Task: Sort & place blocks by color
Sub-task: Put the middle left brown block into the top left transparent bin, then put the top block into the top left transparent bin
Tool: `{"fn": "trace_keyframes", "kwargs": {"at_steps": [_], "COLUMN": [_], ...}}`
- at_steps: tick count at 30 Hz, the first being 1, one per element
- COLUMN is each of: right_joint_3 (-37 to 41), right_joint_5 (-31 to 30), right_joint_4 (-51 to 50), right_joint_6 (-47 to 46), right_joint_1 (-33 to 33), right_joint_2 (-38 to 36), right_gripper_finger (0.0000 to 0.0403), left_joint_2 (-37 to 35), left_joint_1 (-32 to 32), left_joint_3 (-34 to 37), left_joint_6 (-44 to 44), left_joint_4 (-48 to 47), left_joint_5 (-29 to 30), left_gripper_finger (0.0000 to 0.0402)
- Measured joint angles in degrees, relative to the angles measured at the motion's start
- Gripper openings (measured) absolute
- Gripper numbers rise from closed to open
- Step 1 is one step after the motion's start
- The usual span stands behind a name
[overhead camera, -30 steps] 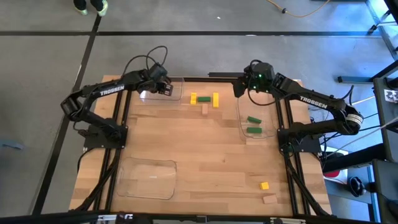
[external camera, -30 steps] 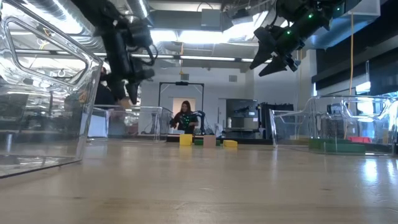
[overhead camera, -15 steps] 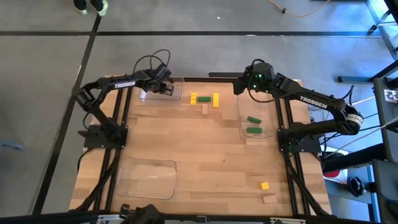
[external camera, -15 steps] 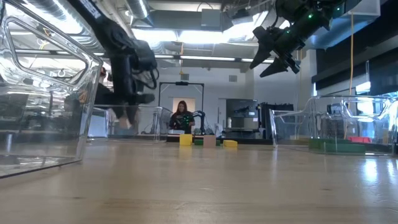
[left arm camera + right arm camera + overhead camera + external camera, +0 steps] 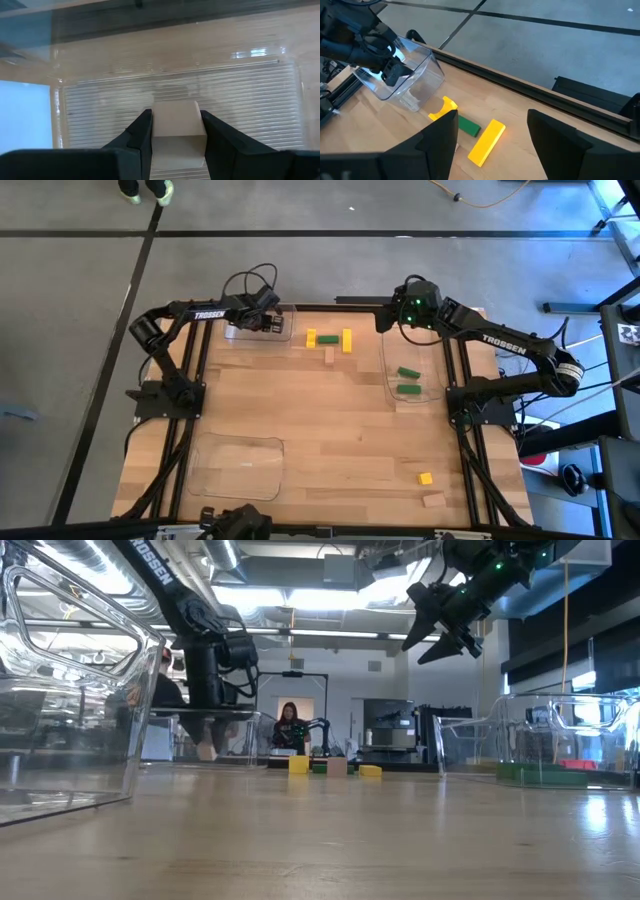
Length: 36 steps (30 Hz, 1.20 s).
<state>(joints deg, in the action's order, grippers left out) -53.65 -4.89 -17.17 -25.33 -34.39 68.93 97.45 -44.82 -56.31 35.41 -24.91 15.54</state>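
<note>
My left gripper (image 5: 266, 324) is down inside the clear tray (image 5: 282, 332) at the table's far left, shut on a plain tan block (image 5: 176, 131). My right gripper (image 5: 384, 321) hangs open, high over the far edge near the right tray (image 5: 392, 385), which holds two green blocks (image 5: 407, 372). Between the trays, two yellow blocks (image 5: 311, 337), a green one (image 5: 328, 339) and a tan one (image 5: 330, 356) lie flat on the table. A yellow block (image 5: 425, 478) and a tan block (image 5: 433, 500) lie near the right front corner. My left gripper pinches the tan block by two opposite side faces (image 5: 156, 134), one finger (image 5: 142, 135) on each. The fingers come from above, pointing down. The block sits level between them, low over the tray's ribbed floor (image 5: 250, 110); whether it touches the floor I cannot tell.
A third clear tray (image 5: 238, 465) stands at the near left. The middle of the wooden table (image 5: 330, 430) is bare. Black arm frames run along both side edges. A person (image 5: 290, 728) sits far behind the table in the low view.
My left gripper has gone down into the far left tray with the tan block still in its fingers, while that arm's elbow swung toward the far edge. The block now hangs low inside the tray walls.
</note>
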Motion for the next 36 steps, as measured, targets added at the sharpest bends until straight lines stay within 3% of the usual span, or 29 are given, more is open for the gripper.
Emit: {"fn": "trace_keyframes", "kwargs": {"at_steps": [2, 9, 14, 18, 22, 28, 32, 36], "right_joint_3": [0.0, 0.0, 0.0, 0.0, 0.0, 0.0, 0.0, 0.0], "right_joint_5": [0.0, 0.0, 0.0, 0.02, 1.53, 7.44, 13.3, 18.64], "right_joint_4": [-0.02, 0.11, 0.16, 0.5, 2.16, 4.52, 5.73, 6.83], "right_joint_6": [0.2, 0.27, 0.18, 0.09, 0.01, 0.08, 0.17, 2.0], "right_joint_1": [0.0, 0.0, 0.0, 0.0, 0.0, 0.32, 0.91, 2.04], "right_joint_2": [0.0, 0.0, 0.0, 0.02, 0.03, 0.04, 0.04, 0.04], "right_gripper_finger": [0.0241, 0.0241, 0.0241, 0.0241, 0.0241, 0.0241, 0.0241, 0.0241], "left_joint_2": [0.0, 0.0, -2.5, -8.9, -18.08, -31.85, -39.72, -45.94], "left_joint_1": [-0.02, -0.1, -1.68, -3.08, -2.77, 1.39, 4.82, 6.68], "left_joint_3": [0.0, 0.0, -0.25, -1.62, -1.71, 1.1, 8.91, 20.07], "left_joint_6": [-0.29, -1.08, -1.49, -4.09, -8.56, -18.72, -20.61, -14.42], "left_joint_4": [-0.02, -0.04, 0.15, 1.68, 7.45, 16.7, 28.19, 46.88], "left_joint_5": [0.18, -0.21, -3.65, -5.58, -9.46, -20.91, -27.24, -35.46], "left_gripper_finger": [0.0128, 0.0216, 0.0233, 0.0235, 0.0236, 0.0237, 0.0237, 0.0237]}}
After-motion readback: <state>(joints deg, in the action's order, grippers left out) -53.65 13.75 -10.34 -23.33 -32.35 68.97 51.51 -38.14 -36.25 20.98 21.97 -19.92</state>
